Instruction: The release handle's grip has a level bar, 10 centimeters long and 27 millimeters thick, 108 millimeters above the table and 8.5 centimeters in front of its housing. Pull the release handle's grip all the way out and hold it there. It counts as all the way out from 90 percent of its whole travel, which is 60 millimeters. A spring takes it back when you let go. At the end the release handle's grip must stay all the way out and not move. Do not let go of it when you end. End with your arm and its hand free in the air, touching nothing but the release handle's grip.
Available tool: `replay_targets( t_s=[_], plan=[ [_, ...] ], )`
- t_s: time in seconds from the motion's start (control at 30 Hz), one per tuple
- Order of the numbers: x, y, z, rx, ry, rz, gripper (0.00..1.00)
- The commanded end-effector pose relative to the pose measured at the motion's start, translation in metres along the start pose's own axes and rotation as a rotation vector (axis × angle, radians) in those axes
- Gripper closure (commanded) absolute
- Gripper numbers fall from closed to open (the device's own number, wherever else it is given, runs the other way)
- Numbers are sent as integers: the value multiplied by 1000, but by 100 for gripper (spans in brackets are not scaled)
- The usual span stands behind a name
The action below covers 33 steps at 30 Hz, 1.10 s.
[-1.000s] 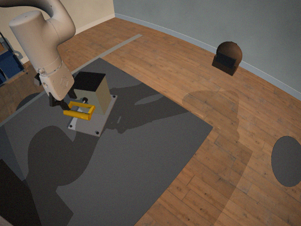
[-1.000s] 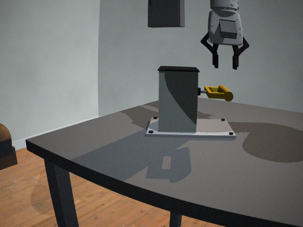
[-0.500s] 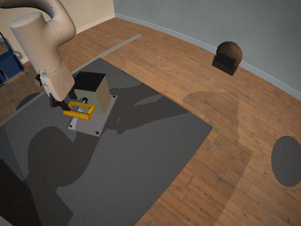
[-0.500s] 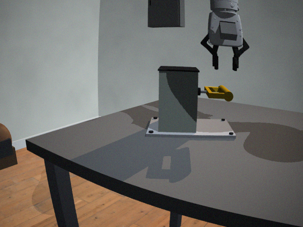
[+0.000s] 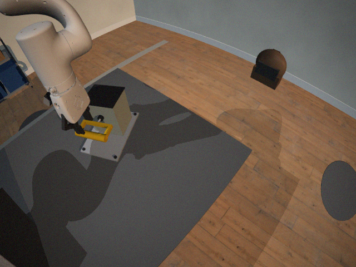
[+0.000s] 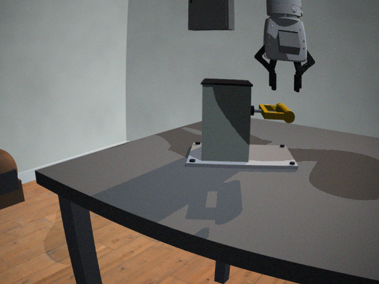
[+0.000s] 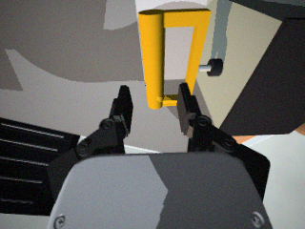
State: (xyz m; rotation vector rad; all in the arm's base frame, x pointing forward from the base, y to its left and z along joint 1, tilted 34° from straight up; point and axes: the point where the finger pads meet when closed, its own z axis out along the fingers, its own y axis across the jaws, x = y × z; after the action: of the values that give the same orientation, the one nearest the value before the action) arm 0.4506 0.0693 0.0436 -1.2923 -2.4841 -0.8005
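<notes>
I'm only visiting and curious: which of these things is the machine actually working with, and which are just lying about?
In the job: yellow grip; its housing; base plate; the open pincer above the grip.

Lying about: brown domed object on the floor; blue bins.
</notes>
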Motion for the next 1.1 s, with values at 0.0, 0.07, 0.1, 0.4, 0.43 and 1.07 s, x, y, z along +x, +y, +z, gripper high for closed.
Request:
replay_targets(
  t_s=[0.0, 0.07, 0.1, 0.4, 0.43, 1.07],
  plan=[
    [-1, 1, 5, -2, -1, 0, 45],
    [-1, 1, 7, -1, -1, 0, 45],
    [-1, 1, 9, -2, -1, 0, 45],
    [-1, 1, 20, -2, -1, 0, 45],
    [-1, 1, 20, -2, -1, 0, 45],
    [0, 1, 27, -1, -1, 0, 45]
  ],
)
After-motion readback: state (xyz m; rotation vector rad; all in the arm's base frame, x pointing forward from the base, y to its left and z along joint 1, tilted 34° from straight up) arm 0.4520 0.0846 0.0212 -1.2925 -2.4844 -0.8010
